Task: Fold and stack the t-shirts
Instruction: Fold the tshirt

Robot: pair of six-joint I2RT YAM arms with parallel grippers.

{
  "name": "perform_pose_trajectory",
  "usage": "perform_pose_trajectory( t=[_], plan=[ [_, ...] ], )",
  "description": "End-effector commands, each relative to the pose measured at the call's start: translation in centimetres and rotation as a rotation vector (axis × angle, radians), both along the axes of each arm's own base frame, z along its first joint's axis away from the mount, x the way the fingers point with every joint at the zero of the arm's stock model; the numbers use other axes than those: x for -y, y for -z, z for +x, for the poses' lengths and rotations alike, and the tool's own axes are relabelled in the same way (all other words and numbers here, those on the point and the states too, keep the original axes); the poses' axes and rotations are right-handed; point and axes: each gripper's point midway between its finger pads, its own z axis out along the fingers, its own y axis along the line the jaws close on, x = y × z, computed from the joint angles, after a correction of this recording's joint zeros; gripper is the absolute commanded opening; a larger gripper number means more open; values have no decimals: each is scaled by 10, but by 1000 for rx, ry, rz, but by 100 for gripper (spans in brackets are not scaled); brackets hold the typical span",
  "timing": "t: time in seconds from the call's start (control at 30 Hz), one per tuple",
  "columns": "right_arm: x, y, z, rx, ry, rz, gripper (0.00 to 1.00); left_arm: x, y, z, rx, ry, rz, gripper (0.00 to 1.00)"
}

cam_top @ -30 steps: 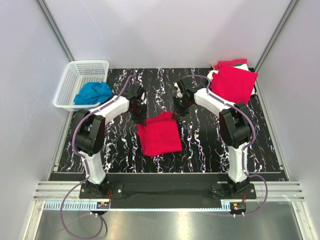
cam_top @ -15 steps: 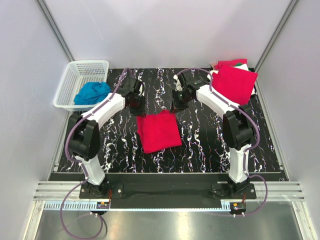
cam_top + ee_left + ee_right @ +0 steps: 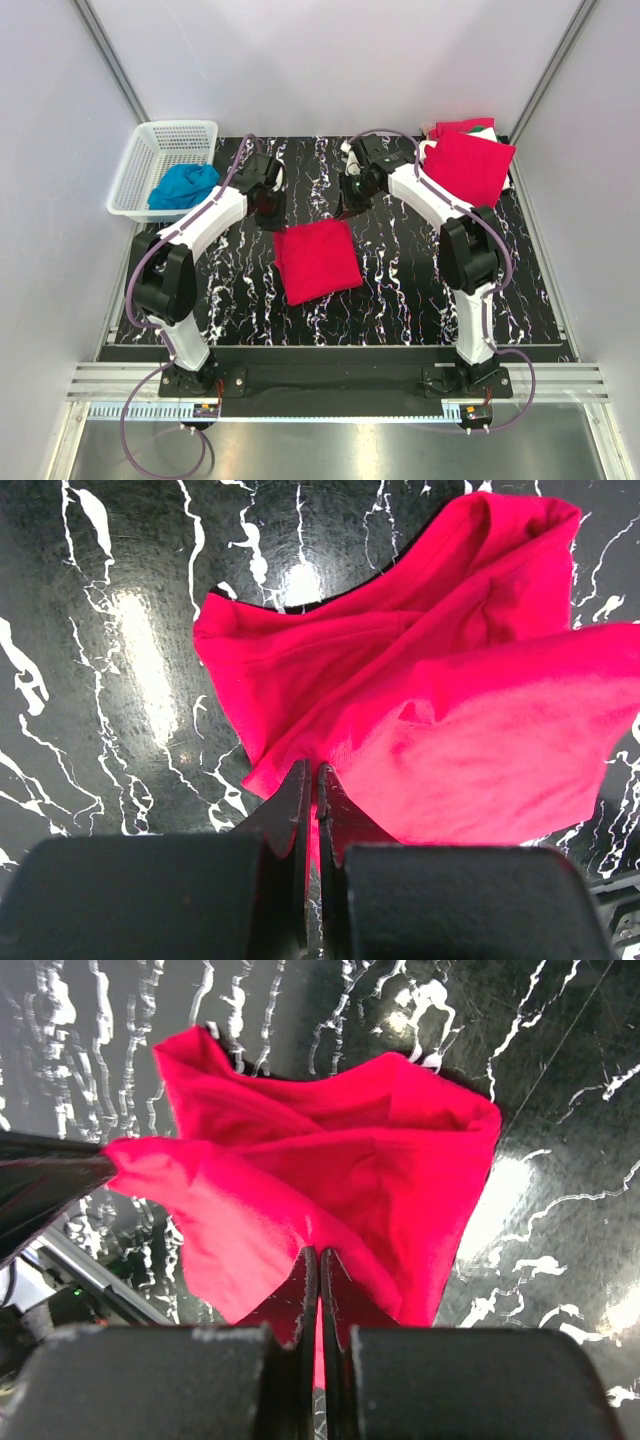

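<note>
Claws on both arms, left gripper (image 3: 268, 208) and right gripper (image 3: 350, 200), stay pinched on far corners of the red t-shirt (image 3: 318, 262) at mid-table and have carried them toward 12 o'clock, probably stretching it for another fold. The folded stack (image 3: 468, 165) sits at 2 o'clock on the black marbled table (image 3: 420, 290), pale walls (image 3: 330, 60) around.

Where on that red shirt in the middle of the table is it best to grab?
Probably its two far corners, one per end effector, coming down from above. The red shirt is limp, folded cloth, so only edges give something to pinch; the left end effector and right end effector are shut there.
</note>
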Motion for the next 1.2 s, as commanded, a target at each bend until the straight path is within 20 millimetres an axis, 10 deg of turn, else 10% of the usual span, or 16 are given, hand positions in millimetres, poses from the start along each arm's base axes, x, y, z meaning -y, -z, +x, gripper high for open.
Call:
perform_pose_trajectory(
  t=[0.0, 0.83, 0.9, 1.03, 1.17],
  plan=[
    [-11, 7, 7, 2, -39, 11, 0, -4, -8, 15, 45, -27, 16, 0],
    [-2, 51, 34, -16, 17, -85, 0, -2, 20, 36, 0, -22, 62, 0],
    [1, 58, 34, -27, 25, -100, 15, -2, 21, 37, 0, -22, 65, 0],
    [14, 65, 39, -15, 68, -172, 24, -7, 24, 40, 3, -33, 89, 20],
    [30, 32, 48, 98, 101, -223, 27, -21, 9, 47, 44, -79, 125, 39]
  ],
)
